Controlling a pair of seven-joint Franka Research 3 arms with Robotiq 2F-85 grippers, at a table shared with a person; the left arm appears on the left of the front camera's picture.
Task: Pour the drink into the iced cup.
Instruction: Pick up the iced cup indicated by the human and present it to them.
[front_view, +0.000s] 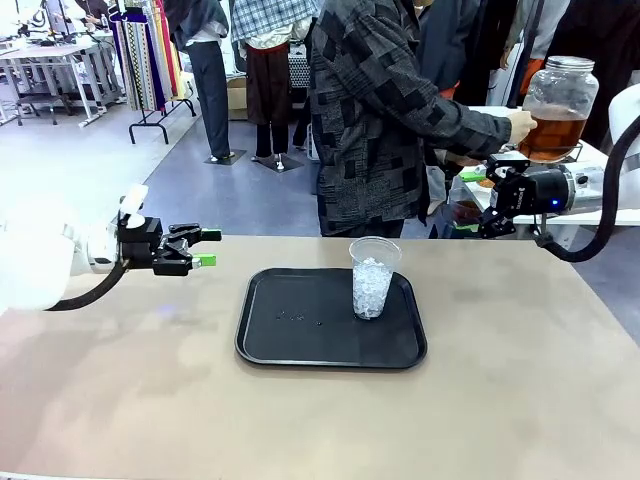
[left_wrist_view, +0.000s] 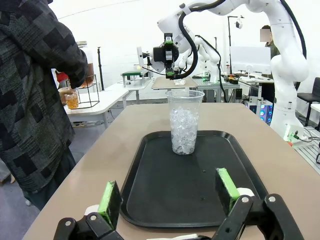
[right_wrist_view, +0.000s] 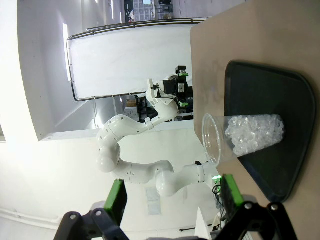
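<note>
ice sits in the cup, drink in the jar; left claw and right claw gape empty.

clear plastic cup, matt black tray, glass jar, smooth tan table

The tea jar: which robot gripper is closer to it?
Right. The right gripper hovers nearer the jar, though well apart from it; the left gripper is far off, on the tray's other side.
</note>
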